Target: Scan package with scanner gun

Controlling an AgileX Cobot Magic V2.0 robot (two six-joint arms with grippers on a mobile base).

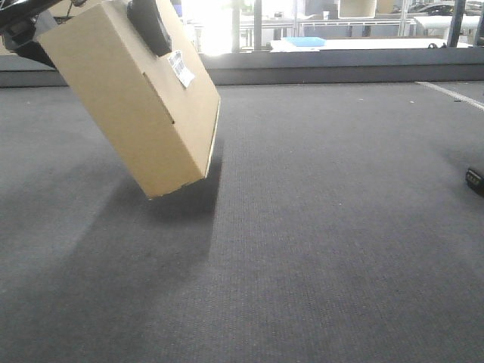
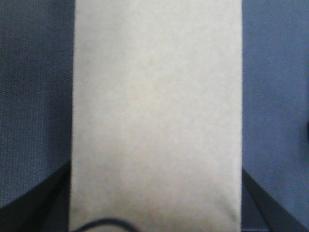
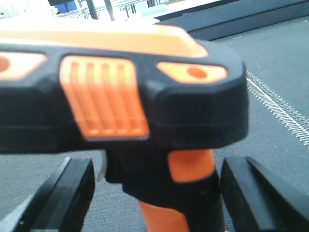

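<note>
Left gripper point(image 2: 155, 169) clamped on package point(image 1: 128, 98); package in jaws, tilted, clear of grey surface point(image 1: 340, 249). Scanner point(image 3: 125, 96) handle between right gripper point(image 3: 157, 186) fingers point(image 3: 256, 193); cannot tell if gripped. Step: presenting package. Next: aim scanner head at label point(image 1: 181, 68).

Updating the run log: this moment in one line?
package: tilted, held by left gripper | scanner gun: inside right gripper, grip unclear
</note>
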